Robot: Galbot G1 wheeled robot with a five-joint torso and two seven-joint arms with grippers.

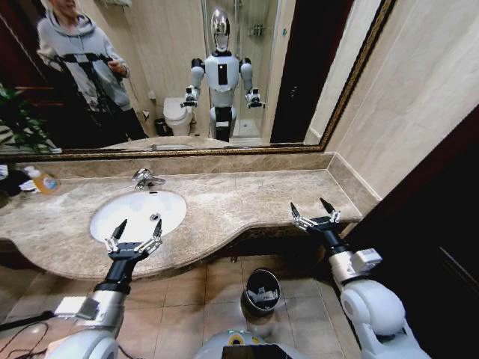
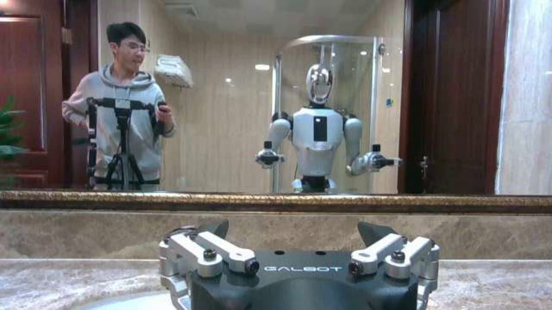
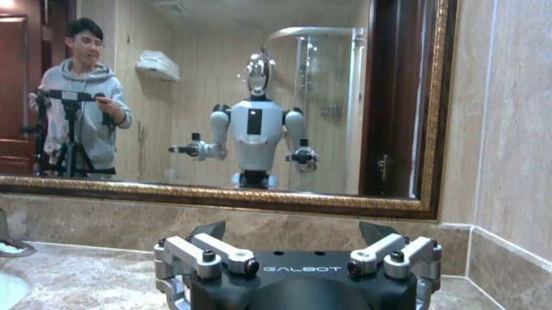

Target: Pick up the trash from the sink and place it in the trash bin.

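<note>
The white oval sink [image 1: 127, 213] is set into the beige marble counter, with a chrome faucet [image 1: 146, 178] behind it and a drain plug [image 1: 156, 217] inside. The trash is in view; the part of the basin I see looks plain white. My left gripper [image 1: 137, 229] hovers open over the sink's front rim, empty; the left wrist view shows it [image 2: 298, 231] facing the mirror. My right gripper [image 1: 314, 211] is open and empty above the counter's right front edge, as the right wrist view [image 3: 293, 231] also shows. The black round trash bin [image 1: 262, 290] stands on the floor between my arms.
A yellow-orange soap bottle [image 1: 46, 182] stands at the counter's far left. A gold-framed mirror [image 1: 187, 75] backs the counter, reflecting me and a person with a tripod. A side wall [image 1: 419, 97] closes the right end. The marble counter [image 1: 247, 198] stretches right of the sink.
</note>
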